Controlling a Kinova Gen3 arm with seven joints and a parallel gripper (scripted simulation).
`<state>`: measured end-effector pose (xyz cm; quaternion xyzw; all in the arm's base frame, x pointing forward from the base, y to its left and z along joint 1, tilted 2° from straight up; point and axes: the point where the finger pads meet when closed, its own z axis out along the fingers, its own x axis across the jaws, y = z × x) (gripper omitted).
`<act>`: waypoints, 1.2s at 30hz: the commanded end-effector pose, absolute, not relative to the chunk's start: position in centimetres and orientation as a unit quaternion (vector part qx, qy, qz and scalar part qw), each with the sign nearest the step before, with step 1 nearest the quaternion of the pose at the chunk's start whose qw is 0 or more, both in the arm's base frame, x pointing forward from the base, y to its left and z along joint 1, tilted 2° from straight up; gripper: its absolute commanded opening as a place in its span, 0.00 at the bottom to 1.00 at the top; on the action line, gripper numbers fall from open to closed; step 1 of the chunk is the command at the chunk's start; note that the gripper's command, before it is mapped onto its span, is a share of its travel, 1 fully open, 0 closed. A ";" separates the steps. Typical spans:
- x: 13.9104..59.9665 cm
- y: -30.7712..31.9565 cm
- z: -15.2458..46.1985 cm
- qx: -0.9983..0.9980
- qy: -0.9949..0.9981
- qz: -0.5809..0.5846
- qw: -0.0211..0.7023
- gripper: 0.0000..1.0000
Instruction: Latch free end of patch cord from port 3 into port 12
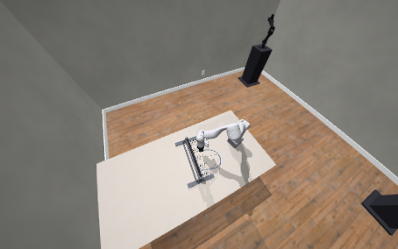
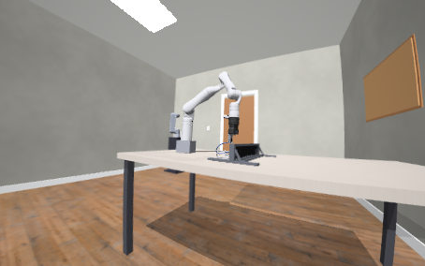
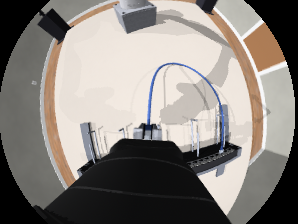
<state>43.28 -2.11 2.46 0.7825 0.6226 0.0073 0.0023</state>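
The blue patch cord (image 1: 220, 159) (image 3: 173, 64) arches from a jack near the right end of the panel in the wrist view to my fingers. My gripper (image 1: 201, 151) (image 2: 230, 139) (image 3: 148, 128) is shut on the cord's free-end plug, which the fingers mostly hide. The dark rack (image 1: 193, 160) (image 2: 232, 152) (image 3: 215, 161) stands on its feet on the table. The gripper is at the panel's front side, near the middle of its length in the wrist view. The black gripper body hides much of the panel there, port 12 cannot be made out, and contact with the panel cannot be told.
Thin pale wire guides (image 3: 197, 137) stand out from the panel's front on both sides of the gripper. A rack foot (image 3: 87, 140) extends at the left in the wrist view. The arm's grey base block (image 2: 185, 146) (image 3: 136, 19) stands on the table (image 1: 140, 188) beyond the cord's loop.
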 end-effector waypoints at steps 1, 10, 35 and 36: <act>43.9 -1.1 2.7 0.770 0.638 0.010 0.004 0.00; 44.7 0.0 2.9 0.748 0.664 0.010 0.004 0.00; 45.4 1.2 3.2 0.724 0.690 0.009 0.005 0.00; 45.4 1.2 3.2 0.724 0.690 0.009 0.005 0.00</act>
